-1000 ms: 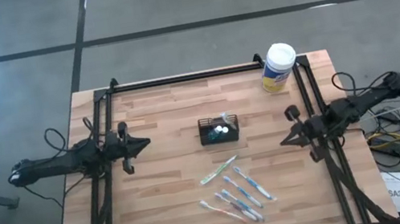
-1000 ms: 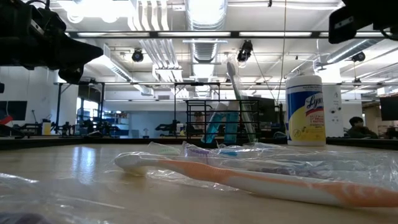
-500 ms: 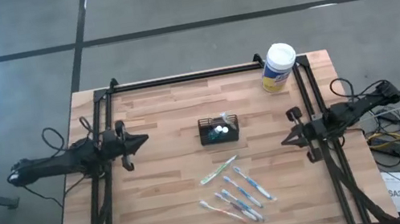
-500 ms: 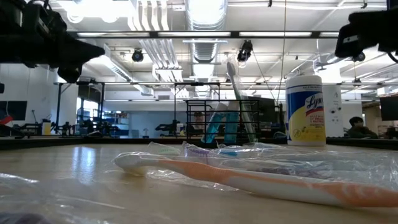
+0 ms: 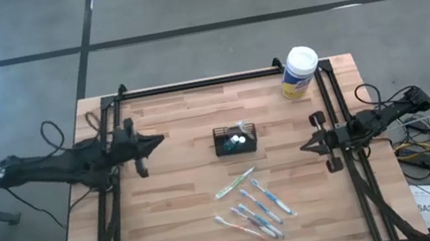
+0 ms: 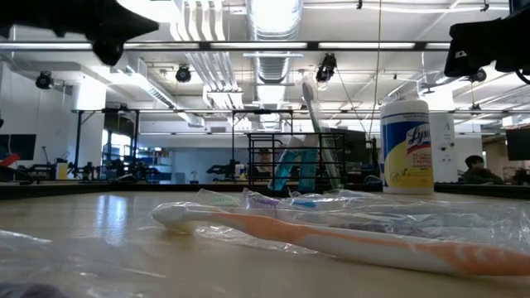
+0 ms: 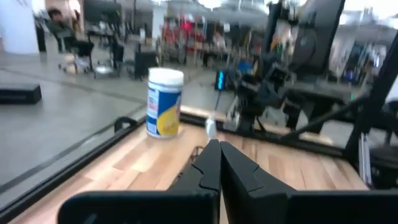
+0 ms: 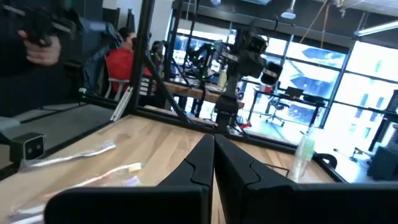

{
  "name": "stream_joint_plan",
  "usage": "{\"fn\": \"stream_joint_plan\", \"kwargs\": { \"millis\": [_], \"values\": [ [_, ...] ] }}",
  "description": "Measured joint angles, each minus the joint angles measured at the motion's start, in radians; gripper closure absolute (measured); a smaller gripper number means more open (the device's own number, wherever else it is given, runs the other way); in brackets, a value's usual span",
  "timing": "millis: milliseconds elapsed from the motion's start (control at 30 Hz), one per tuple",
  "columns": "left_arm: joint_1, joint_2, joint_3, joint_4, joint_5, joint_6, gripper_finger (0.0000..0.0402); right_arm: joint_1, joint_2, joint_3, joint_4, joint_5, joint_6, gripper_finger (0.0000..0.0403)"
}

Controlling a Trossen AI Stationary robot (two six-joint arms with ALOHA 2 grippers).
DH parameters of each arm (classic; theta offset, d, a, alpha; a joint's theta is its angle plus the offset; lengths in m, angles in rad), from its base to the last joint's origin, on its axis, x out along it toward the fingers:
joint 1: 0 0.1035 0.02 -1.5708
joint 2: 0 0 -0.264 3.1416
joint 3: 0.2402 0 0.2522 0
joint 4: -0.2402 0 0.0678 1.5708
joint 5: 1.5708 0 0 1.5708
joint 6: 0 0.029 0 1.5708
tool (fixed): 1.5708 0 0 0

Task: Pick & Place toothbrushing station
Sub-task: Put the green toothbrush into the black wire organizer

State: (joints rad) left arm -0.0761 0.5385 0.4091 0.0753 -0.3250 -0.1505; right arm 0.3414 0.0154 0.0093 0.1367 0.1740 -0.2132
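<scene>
The toothbrushing station (image 5: 235, 140) is a small black mesh caddy that stands on its base at the middle of the wooden table; the low view shows it far off (image 6: 294, 161), with a toothbrush upright in it. My left gripper (image 5: 161, 140) hangs shut and level above the table, left of the caddy and pointing toward it; its fingertips (image 7: 216, 146) meet in the left wrist view. My right gripper (image 5: 305, 148) is shut at the table's right side, its tips (image 8: 210, 140) together, pointing toward the table's middle. Neither touches anything.
Several wrapped toothbrushes (image 5: 251, 206) lie near the table's front edge, one close to the low camera (image 6: 331, 236). A white-lidded, yellow-labelled canister (image 5: 300, 72) stands at the far right corner. Black frame rails (image 5: 200, 83) run along the far and side edges. A person in red (image 8: 124, 59) sits beyond the table.
My left gripper has risen and gone a little toward the caddy, still pointing level. My right gripper has sunk slightly, then kept still. Nothing on the table has moved.
</scene>
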Motion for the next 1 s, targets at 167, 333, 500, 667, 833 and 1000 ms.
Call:
{"fn": "stream_joint_plan", "kwargs": {
  "millis": [167, 333, 500, 667, 833, 1000],
  "values": [
    [-0.035, 0.256, 0.256, -0.187, -0.010, -0.053, 0.0399, 0.001, 0.000, 0.000, -0.003, 0.012, 0.006, 0.0394],
    [-0.071, 0.478, 0.465, -0.383, -0.010, -0.178, 0.0375, 0.001, 0.000, 0.000, -0.006, 0.012, 0.011, 0.0394],
    [-0.149, 0.664, 0.614, -0.462, -0.038, -0.221, 0.0328, 0.001, 0.000, 0.000, -0.006, 0.012, 0.011, 0.0394],
    [-0.213, 0.821, 0.682, -0.456, -0.053, -0.336, 0.0267, 0.001, 0.000, 0.000, -0.006, 0.012, 0.005, 0.0394],
    [-0.250, 0.970, 0.696, -0.470, -0.042, -0.428, 0.0206, 0.000, 0.000, 0.000, -0.006, 0.012, -0.004, 0.0394],
    [-0.272, 1.097, 0.719, -0.463, 0.020, -0.494, 0.0173, 0.001, 0.000, 0.000, -0.006, 0.012, 0.000, 0.0394]
  ]
}}
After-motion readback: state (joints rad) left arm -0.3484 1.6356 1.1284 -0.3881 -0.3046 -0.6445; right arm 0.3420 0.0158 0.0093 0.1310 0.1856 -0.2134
